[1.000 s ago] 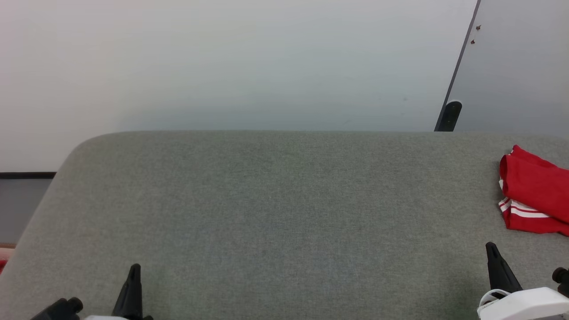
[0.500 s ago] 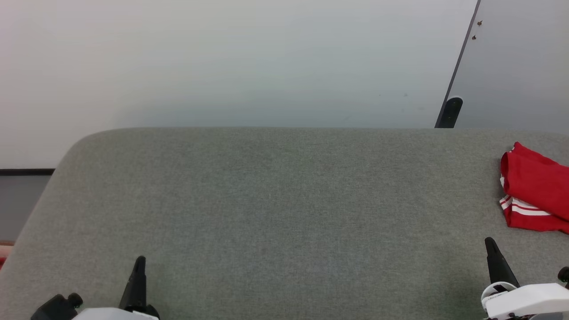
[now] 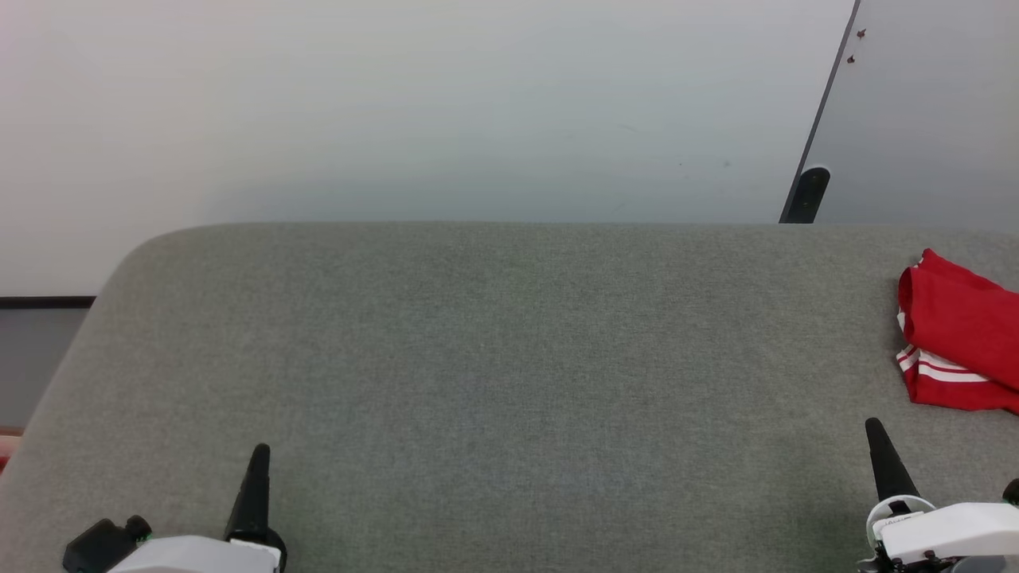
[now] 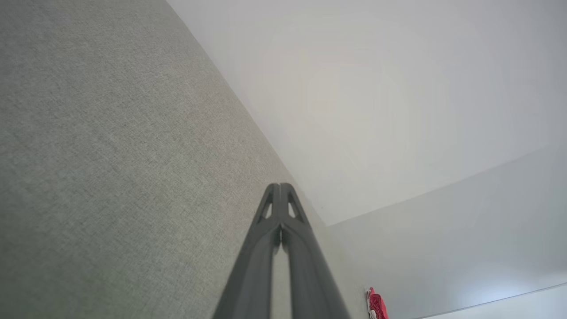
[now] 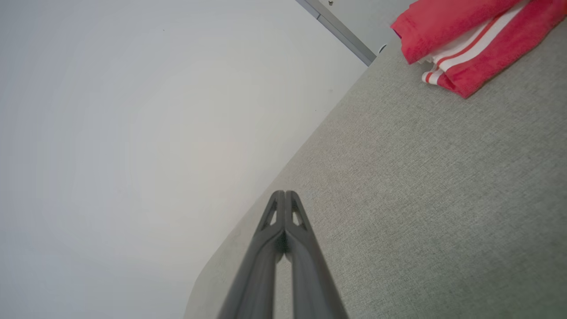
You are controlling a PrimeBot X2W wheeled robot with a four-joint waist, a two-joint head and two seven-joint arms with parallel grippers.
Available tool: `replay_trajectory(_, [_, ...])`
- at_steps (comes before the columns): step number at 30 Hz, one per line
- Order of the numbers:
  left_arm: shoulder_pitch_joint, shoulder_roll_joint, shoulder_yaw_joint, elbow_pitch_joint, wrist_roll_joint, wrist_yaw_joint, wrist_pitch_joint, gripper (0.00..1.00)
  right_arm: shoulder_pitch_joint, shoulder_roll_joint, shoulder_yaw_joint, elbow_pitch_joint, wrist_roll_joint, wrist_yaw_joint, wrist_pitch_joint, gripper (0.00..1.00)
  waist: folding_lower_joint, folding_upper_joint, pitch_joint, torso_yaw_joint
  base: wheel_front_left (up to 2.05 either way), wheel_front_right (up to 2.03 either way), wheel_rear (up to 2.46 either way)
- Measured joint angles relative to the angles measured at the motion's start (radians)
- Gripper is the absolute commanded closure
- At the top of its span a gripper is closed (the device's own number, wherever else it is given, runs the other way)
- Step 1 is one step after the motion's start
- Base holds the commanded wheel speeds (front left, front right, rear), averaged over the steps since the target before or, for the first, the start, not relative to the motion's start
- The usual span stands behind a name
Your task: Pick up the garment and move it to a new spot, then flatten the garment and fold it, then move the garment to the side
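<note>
The garment (image 3: 959, 334), red with white-and-red striped trim, lies folded at the right edge of the grey table (image 3: 493, 358), partly cut off by the head view's border. It also appears at the top right of the right wrist view as the garment (image 5: 465, 40), and as a small red patch, the garment (image 4: 376, 305), low in the left wrist view. My left gripper (image 3: 259, 458) sits at the lower left, shut and empty, fingertips together (image 4: 280, 188). Below and left of the garment, my right gripper (image 3: 876, 430) is also shut on nothing (image 5: 285, 195).
The padded grey table has a rounded far-left corner (image 3: 151, 247). A pale wall rises behind it. A grey panel with a dark edge (image 3: 812, 159) leans at the far right.
The picture has drifted slightly, so the camera moved. Both grippers have crept a little up the view, the left one also slightly rightward. The garment lies where it was.
</note>
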Motion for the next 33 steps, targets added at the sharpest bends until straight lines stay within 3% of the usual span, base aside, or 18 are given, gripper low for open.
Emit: replay_trajectory(33, [-0.050,-0.036,0.011,0.002,-0.278,0.000,0.080,1.00,-0.020,0.025,-0.019,-0.023,0.313,0.000,0.074,1.00,0.0000,0.0000,0.027,-0.002,0.00,0.00,0.00])
